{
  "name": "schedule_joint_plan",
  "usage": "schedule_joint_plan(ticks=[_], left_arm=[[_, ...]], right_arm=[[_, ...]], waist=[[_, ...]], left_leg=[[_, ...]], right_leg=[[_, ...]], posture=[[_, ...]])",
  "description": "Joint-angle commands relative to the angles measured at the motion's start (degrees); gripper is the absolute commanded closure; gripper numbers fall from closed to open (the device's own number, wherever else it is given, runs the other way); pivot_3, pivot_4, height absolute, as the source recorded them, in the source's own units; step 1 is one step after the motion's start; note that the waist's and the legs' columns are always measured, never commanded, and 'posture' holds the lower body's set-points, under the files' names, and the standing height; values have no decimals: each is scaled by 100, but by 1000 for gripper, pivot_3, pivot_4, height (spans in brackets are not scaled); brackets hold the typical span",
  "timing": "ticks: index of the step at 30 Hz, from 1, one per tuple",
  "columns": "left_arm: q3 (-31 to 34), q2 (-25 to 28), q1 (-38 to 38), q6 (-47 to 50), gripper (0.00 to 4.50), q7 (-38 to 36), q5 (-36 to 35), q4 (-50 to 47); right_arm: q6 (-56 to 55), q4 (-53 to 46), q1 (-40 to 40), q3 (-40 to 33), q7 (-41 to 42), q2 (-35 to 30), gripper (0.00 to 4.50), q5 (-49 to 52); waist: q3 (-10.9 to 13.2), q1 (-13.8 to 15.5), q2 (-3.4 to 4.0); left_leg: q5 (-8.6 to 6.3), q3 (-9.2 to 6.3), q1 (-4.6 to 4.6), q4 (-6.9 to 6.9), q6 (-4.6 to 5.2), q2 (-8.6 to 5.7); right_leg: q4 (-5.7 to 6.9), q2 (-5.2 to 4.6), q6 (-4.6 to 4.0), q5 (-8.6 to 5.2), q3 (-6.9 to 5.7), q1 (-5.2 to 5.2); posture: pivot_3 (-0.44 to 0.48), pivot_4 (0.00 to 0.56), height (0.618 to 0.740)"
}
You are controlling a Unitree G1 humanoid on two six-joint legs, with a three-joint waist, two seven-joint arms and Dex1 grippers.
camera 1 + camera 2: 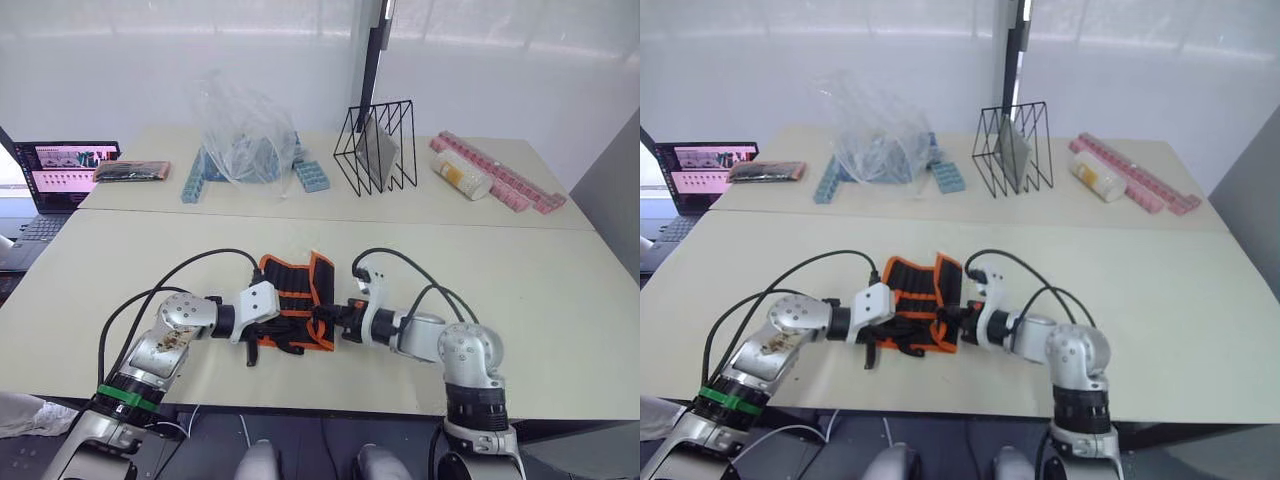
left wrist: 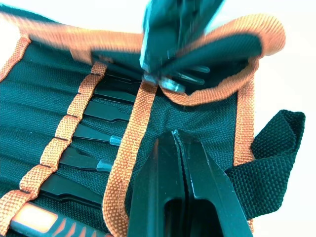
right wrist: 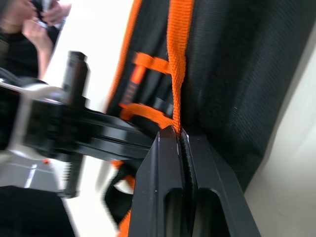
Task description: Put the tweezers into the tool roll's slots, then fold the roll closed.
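Left eye view: the tool roll (image 1: 296, 300) is seen lying on the near table (image 1: 560, 320), partly folded, with one orange-bound flap raised on its right side. It sits between the two grippers, in the middle of the near table.

The left gripper (image 1: 272, 330) is placed on the roll's left side. In the left wrist view its fingers (image 2: 190, 182) are pressed together with the roll's black fabric pinched just beside the orange inner binding. The small black strap (image 2: 276, 148) is seen sticking out past the roll's edge.

The right gripper (image 1: 327, 318) is placed at the roll's right edge. In the right wrist view its fingers (image 3: 180, 187) are closed, with the orange edge binding (image 3: 178, 59) clamped between the tips.

The tweezers (image 2: 101, 138) are seated in the slots (image 2: 64, 128), black bodies side by side, with small clear tips showing on some.

Beyond the table's left edge a laptop, and on the far table a black-orange flat packet (image 1: 132, 171), a clear plastic bag (image 1: 240, 135), a black wire rack (image 1: 378, 148) and pink trays (image 1: 500, 172) are noted.
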Motion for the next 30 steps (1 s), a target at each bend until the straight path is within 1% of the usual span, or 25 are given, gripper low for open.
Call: schedule_joint_plan(ticks=[1,4,7,9,10,12,14,17,24,27,30], left_arm=[[-103,166,176,160,4500,-1,204,100],[-58,228,236,214,4500,21,176,8],[32,349,332,292,4500,48,133,-134],[102,449,406,336,4500,58,105,-230],[126,483,434,359,4500,62,95,-271],[223,599,547,437,4500,59,41,-423],[345,736,684,514,4500,46,-28,-577],[511,941,914,608,4500,25,-136,-794],[917,1254,1385,825,4500,146,-339,-1130],[1184,1294,1623,999,4500,290,-488,-1344],[1583,1274,1888,1373,4500,444,-796,-1671]], right_arm=[[-270,154,98,224,-110,47,4471,-338],[-465,336,79,300,-66,155,4471,-429],[-361,476,80,176,50,292,3649,-263],[-356,601,59,-6,74,388,3008,-171],[-364,648,44,-74,84,414,2613,-133],[-330,756,-28,-330,152,448,2010,77],[-355,872,-106,-456,276,355,2010,191],[-497,1108,-176,-432,531,69,2010,172],[-743,1441,-302,-319,1082,-199,2010,205],[-857,1488,-323,-168,1253,-246,2846,151],[-1013,1487,-301,13,1423,-326,3867,51]], waist=[[0,-8,0],[-1,-33,1],[-1,-73,1],[-2,-119,1],[-2,-132,1],[-2,-156,1],[-1,-167,2],[1,-159,6],[2,-147,7],[4,-152,10],[4,-165,10]], left_leg=[[0,0,2,-1,0,0],[0,0,6,-3,0,2],[0,0,8,-3,0,7],[0,0,9,-6,0,10],[0,0,11,-8,0,11],[0,0,13,-11,0,12],[0,0,13,-12,0,15],[0,0,13,-12,0,15],[0,3,13,-11,0,15],[0,3,11,-12,0,17],[0,4,7,-13,0,17]], right_leg=[[0,0,0,0,0,0],[1,1,0,0,0,1],[1,6,-1,0,-1,1],[2,9,-1,0,-1,1],[5,11,-1,0,-2,2],[5,12,-1,0,-1,2],[4,15,-1,0,-1,1],[4,15,-2,0,-1,0],[-2,13,-2,0,1,2],[-1,14,-3,-1,0,-3],[1,14,-3,-1,1,-10]], posture=[[0,150,684],[0,150,684],[0,150,684],[0,150,684],[0,150,684],[0,150,684],[0,150,684],[0,150,684],[0,150,684],[0,150,684],[0,150,684]])
